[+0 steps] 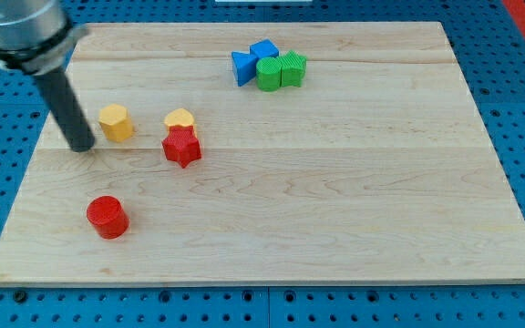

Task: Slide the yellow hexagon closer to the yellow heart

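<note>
The yellow hexagon (pixel 116 121) sits on the wooden board (pixel 335 200) at the view's upper left. The yellow heart (pixel 180 118) lies a short way to its right, with a gap between them. My tip (pixel 83 144) rests on the board just left of the hexagon and slightly below it, close to it but apart. The dark rod rises from the tip toward the view's top left.
A red star (pixel 181 147) touches the yellow heart from below. A red cylinder (pixel 108 217) stands at the lower left. At the top centre, two blue blocks (pixel 244 66) (pixel 264 49) and two green blocks (pixel 268 74) (pixel 293 68) cluster together.
</note>
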Controlling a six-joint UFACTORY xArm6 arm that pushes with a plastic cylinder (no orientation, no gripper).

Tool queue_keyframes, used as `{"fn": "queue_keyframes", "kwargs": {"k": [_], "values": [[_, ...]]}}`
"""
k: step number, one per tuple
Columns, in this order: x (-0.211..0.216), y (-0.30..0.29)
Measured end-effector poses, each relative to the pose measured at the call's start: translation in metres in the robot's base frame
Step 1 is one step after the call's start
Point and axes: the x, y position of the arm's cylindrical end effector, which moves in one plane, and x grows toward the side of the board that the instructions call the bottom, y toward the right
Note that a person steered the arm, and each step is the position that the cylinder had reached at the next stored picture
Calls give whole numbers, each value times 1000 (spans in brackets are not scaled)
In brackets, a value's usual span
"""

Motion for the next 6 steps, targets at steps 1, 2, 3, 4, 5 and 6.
{"fn": "queue_keyframes", "kwargs": {"k": [1, 2, 3, 4, 5, 6], "values": [[-2, 19], [-20, 13], [-26, 43], [-35, 100], [-34, 101], [35, 69]]}}
